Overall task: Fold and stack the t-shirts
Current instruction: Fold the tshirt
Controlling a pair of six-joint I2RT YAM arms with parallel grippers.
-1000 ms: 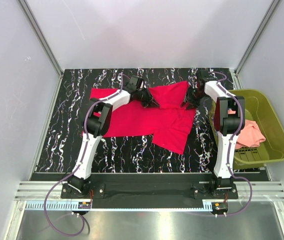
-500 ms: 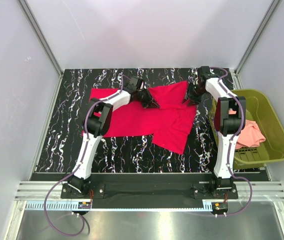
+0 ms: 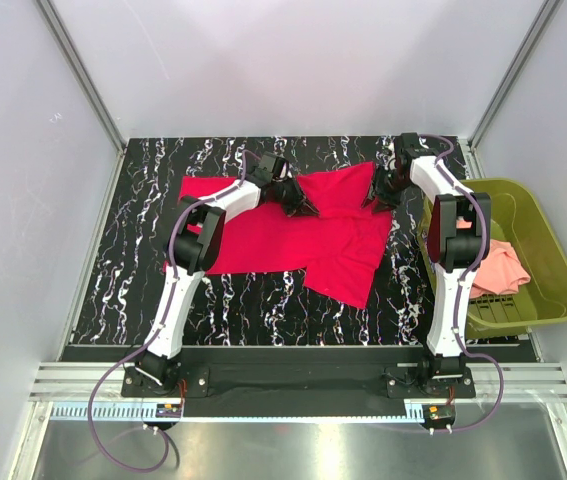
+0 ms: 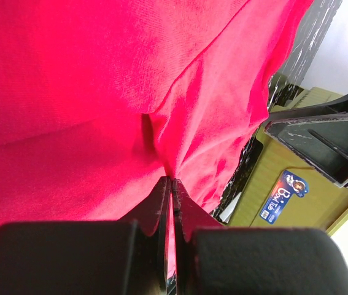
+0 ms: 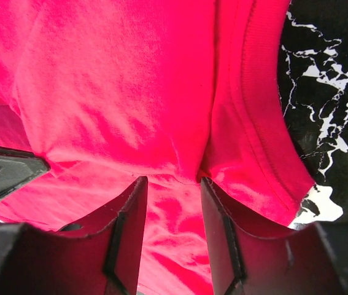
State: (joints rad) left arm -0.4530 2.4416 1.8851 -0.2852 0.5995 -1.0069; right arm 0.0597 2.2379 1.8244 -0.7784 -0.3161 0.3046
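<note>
The crimson t-shirt (image 3: 303,240) lies spread and rumpled on the black marbled worktop (image 3: 133,280). Its wide body reaches toward the far left, and a loose flap hangs toward the near edge. The left gripper (image 4: 171,182) has its jaws pressed together on a raised pinch of the red cloth near the collar. The right gripper (image 5: 172,184) is at the shirt's far right corner, its jaws apart and straddling a wrinkled seam. The salmon-pink t-shirt (image 3: 503,265) sits crumpled inside the olive basket (image 3: 553,250) on the right.
</note>
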